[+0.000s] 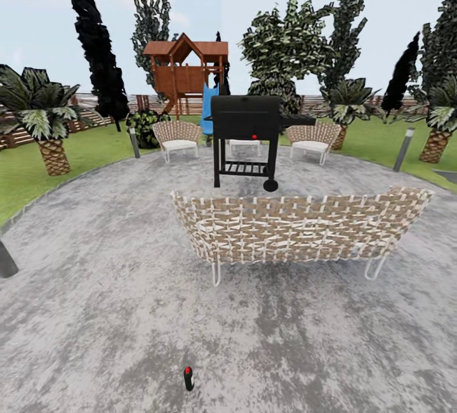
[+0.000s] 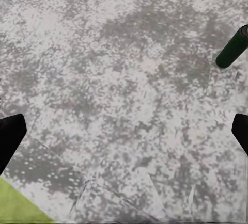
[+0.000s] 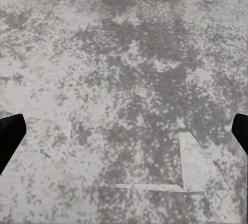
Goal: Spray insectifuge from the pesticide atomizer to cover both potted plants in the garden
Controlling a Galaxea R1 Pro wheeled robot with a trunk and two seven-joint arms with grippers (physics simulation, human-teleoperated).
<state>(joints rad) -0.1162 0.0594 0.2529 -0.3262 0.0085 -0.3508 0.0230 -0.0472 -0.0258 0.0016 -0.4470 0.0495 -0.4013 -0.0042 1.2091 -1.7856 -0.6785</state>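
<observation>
head view: round grey stone patio [image 1: 95,286], lawn [image 1: 25,178] around it, slat fence [image 1: 82,118] behind. small dark bottle [image 1: 188,378] with red top stands on patio near bottom edge, well in front of wicker sofa [image 1: 298,229]. black grill [image 1: 246,137] behind sofa, two wicker chairs [image 1: 178,137] beyond, wooden playhouse [image 1: 185,70], palms [image 1: 44,115].

left wrist view: left gripper [image 2: 124,136] fingers wide apart, nothing between; dark green bottle lies off to one side on stone.

right wrist view: right gripper [image 3: 124,136] fingers wide apart over bare stone.
</observation>
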